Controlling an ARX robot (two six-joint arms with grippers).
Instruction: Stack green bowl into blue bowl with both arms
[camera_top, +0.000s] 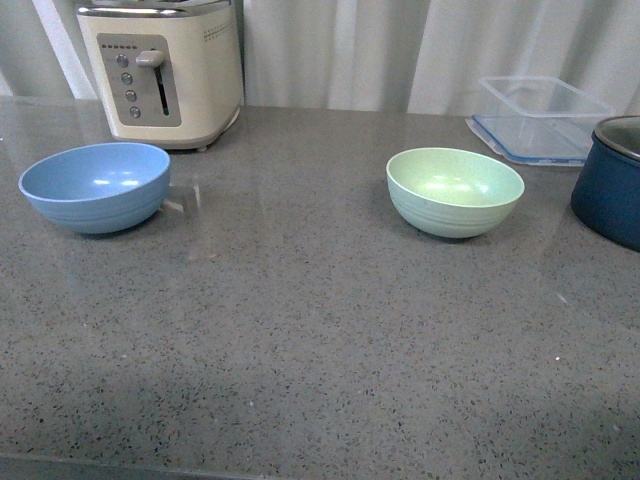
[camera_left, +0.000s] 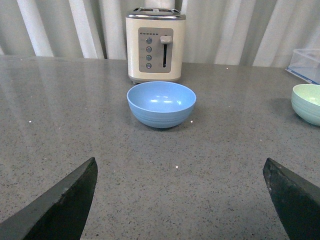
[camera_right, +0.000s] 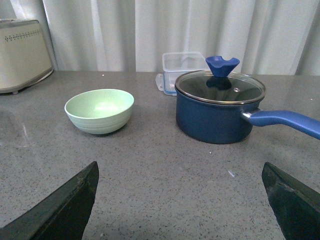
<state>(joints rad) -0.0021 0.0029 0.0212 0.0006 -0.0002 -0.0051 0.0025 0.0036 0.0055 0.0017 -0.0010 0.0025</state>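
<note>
Left wrist view has the left gripper (camera_left: 180, 167) nearest, its two dark fingers (camera_left: 65, 205) spread wide apart above the grey speckled counter (camera_left: 60, 125), holding nothing. Beyond them the blue bowl (camera_left: 161, 105) sits upright and empty, just in front of a cream toaster (camera_left: 155, 45). Right wrist view has the right gripper (camera_right: 180, 170) spread just as wide, also empty. Past it the green bowl (camera_right: 99, 111) stands upright on the counter, with a navy lidded pot (camera_right: 217, 112) beside it and a clear plastic container (camera_right: 182, 62) behind. Front view shows neither arm. The two bowls stand well apart, blue toward the left, green toward the right, with pale curtains (camera_top: 340, 50) at the back.
</note>
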